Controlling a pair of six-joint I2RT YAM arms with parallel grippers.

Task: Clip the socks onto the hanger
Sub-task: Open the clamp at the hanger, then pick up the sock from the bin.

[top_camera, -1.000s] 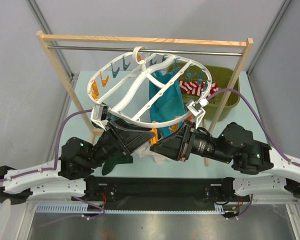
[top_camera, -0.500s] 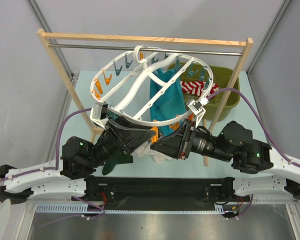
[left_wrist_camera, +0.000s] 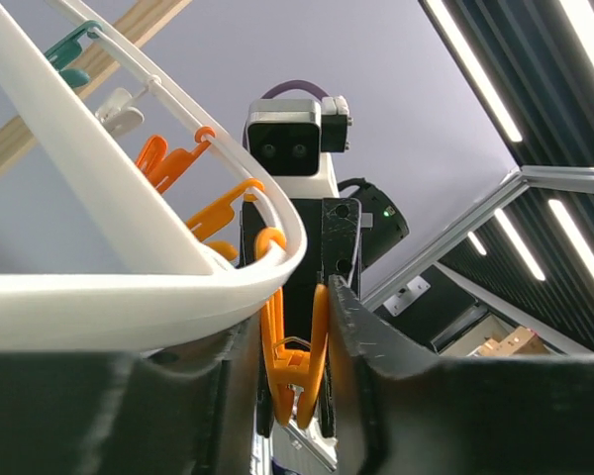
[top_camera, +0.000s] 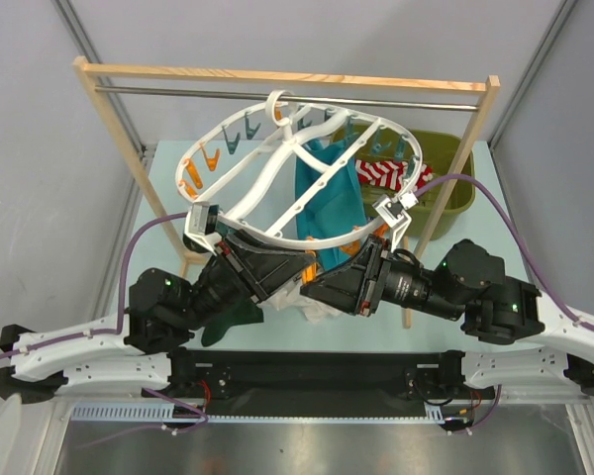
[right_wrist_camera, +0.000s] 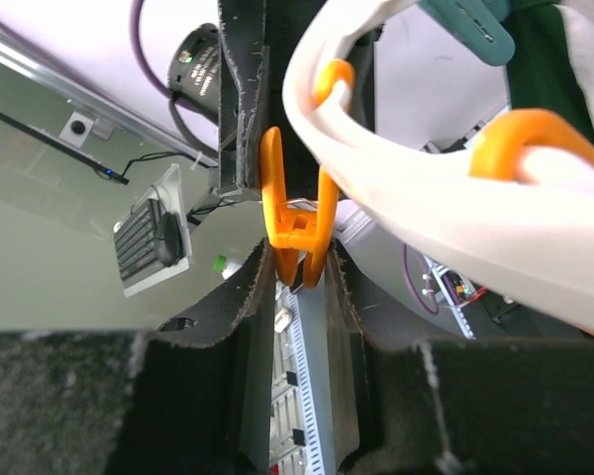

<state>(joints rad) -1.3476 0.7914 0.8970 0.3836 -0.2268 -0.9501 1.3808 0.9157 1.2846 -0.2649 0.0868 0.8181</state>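
Note:
The round white hanger [top_camera: 277, 183] hangs tilted from the rack's rod, with orange and teal clips round its rim. Both grippers meet under its near rim. My left gripper [left_wrist_camera: 295, 327] [top_camera: 295, 265] is shut on an orange clip [left_wrist_camera: 289, 361] [top_camera: 306, 265], both fingers pressing its handles. My right gripper [right_wrist_camera: 299, 259] [top_camera: 329, 269] is shut on an orange clip [right_wrist_camera: 297, 223] from the opposite side; it looks like the same clip. A red-and-white striped sock [top_camera: 384, 174] shows past the hanger's far right rim, by the olive bin.
A teal cloth [top_camera: 329, 193] hangs below the hanger's middle. An olive bin [top_camera: 450, 193] stands at the back right. A dark green garment [top_camera: 233, 317] lies under the left arm. The wooden rack [top_camera: 114, 148] with its metal rod [top_camera: 178, 94] frames the hanger.
My left arm has edged up toward the near rim and its jaws have drawn in on the orange clip. The hanger's left side has shifted slightly to the right. The right arm has barely moved.

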